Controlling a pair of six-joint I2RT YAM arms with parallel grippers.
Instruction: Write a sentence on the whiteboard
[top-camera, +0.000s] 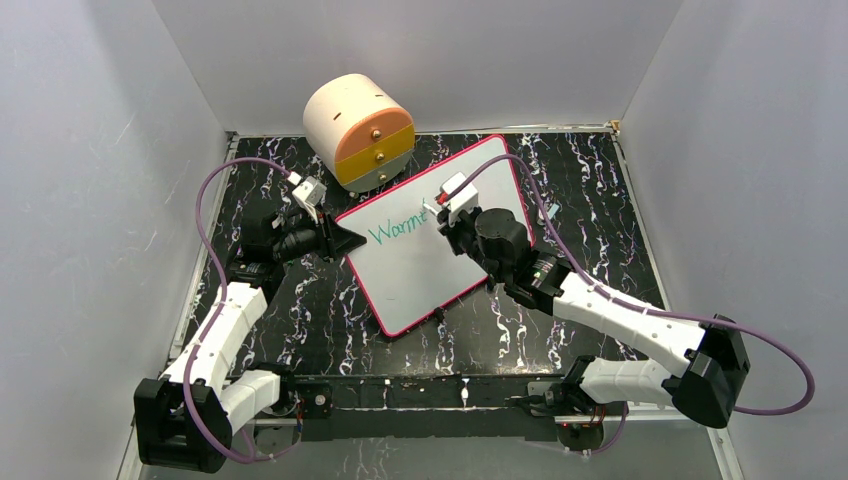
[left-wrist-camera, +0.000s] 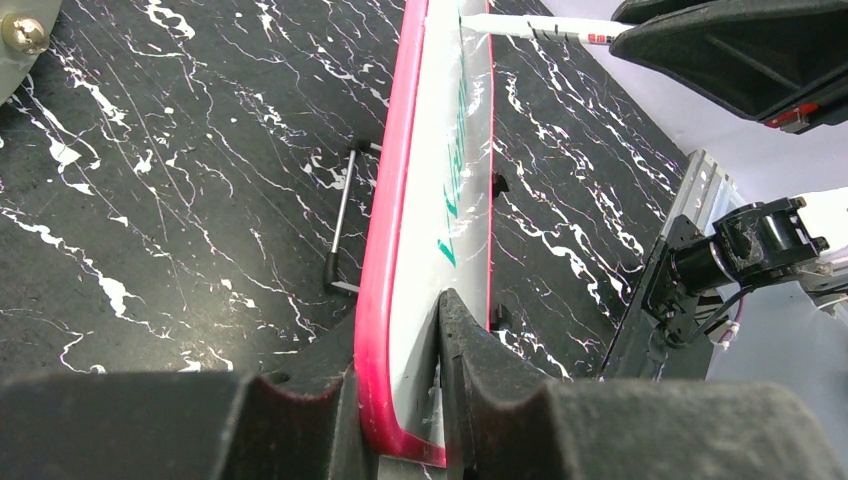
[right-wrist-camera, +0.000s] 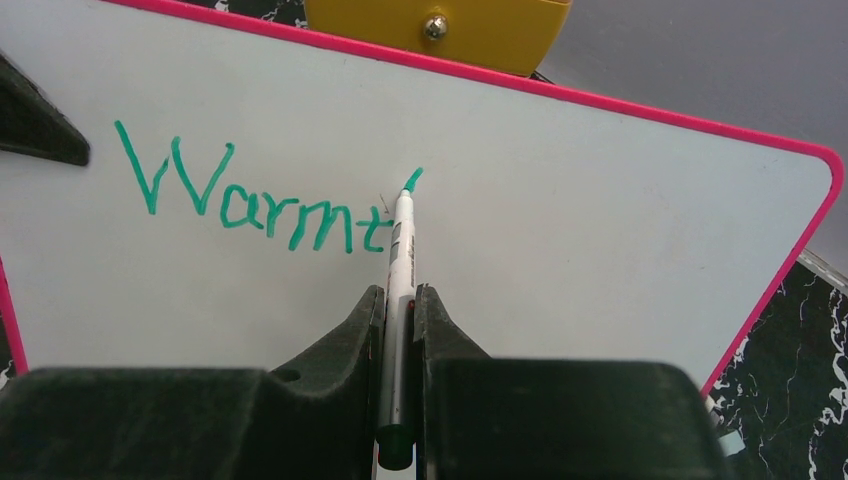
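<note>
The left gripper pinched the rim of the whiteboard in the middle of the table while the right gripper squeezed a marker with its tip by the green letters, so a slipping board could smudge them.

A rounded cream drawer box sits at the back of the black marbled tabletop.
</note>
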